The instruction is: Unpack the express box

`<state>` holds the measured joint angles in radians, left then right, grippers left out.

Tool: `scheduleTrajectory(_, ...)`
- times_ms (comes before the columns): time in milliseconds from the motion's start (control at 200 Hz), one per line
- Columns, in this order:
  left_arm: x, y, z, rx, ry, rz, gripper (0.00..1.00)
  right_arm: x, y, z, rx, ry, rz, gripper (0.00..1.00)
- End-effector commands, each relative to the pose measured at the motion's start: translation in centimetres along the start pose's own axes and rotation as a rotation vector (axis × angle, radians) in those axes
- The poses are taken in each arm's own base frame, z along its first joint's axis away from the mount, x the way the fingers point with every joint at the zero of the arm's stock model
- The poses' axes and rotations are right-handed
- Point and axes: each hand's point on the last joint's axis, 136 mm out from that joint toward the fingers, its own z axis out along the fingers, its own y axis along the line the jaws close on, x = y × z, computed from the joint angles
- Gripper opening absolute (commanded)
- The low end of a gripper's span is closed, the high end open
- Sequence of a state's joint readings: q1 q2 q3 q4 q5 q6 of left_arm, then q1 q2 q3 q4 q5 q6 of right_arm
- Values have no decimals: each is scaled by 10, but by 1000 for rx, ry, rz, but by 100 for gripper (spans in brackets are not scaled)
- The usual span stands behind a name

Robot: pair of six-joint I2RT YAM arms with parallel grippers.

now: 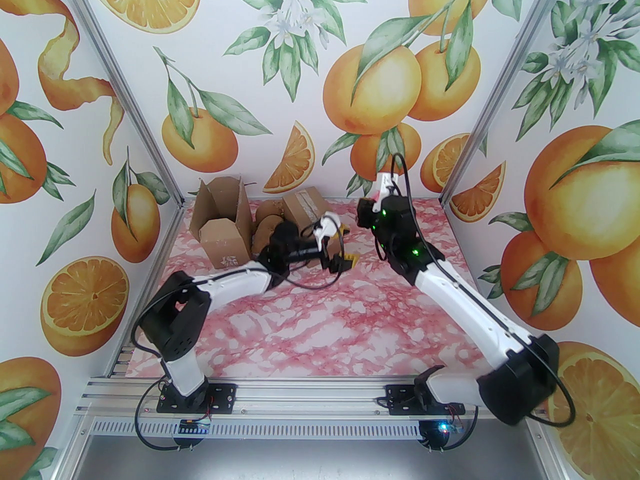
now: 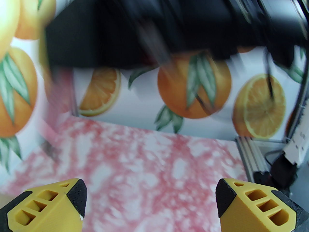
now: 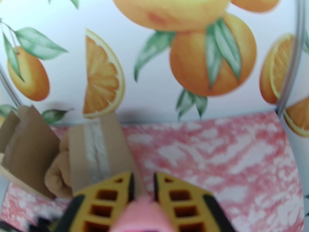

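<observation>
The brown cardboard express box [image 1: 225,233] stands at the back left of the table with its flaps up; its flaps [image 3: 26,139] also edge the right wrist view. Beside it lie brown plush items [image 1: 267,223] [image 3: 58,175] and a smaller box [image 1: 305,208] [image 3: 96,144] with a white tape strip along its top. My left gripper [image 1: 345,244] [image 2: 150,194] hovers open and empty just right of the taped box. My right gripper [image 3: 143,175] points at the back wall, right of the taped box, jaws nearly together on a blurred pink object [image 3: 142,214].
The pink marbled table [image 1: 325,328] is walled in by orange-print panels on three sides. In the left wrist view the right arm's black wrist [image 2: 169,25] hangs close ahead. An aluminium post [image 1: 460,173] stands at the back right corner.
</observation>
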<state>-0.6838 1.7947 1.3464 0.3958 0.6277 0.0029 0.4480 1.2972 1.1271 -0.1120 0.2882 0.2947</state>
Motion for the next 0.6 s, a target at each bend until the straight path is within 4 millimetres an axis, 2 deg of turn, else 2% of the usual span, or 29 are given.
scheduleTrajectory(0, 31, 45, -12, -125, 277, -94, 93, 46, -19, -3, 63, 97, 44, 0)
scheduleTrajectory(85, 19, 88, -17, -206, 250, -151, 94, 74, -19, 2, 57, 152, 79, 0)
scheduleTrajectory(190, 12, 140, -26, -321, 241, -207, 94, 99, -7, 11, 47, 192, 79, 0)
scheduleTrajectory(270, 22, 174, -32, -393, 292, -243, 95, 113, 2, 19, 44, 215, 65, 0)
scheduleTrajectory(435, 38, 229, -52, -497, 297, -306, 97, 131, 12, 35, 16, 232, 93, 0)
scheduleTrajectory(595, 73, 275, -74, -532, 343, -407, 98, 144, 16, 63, 24, 249, 96, 0)
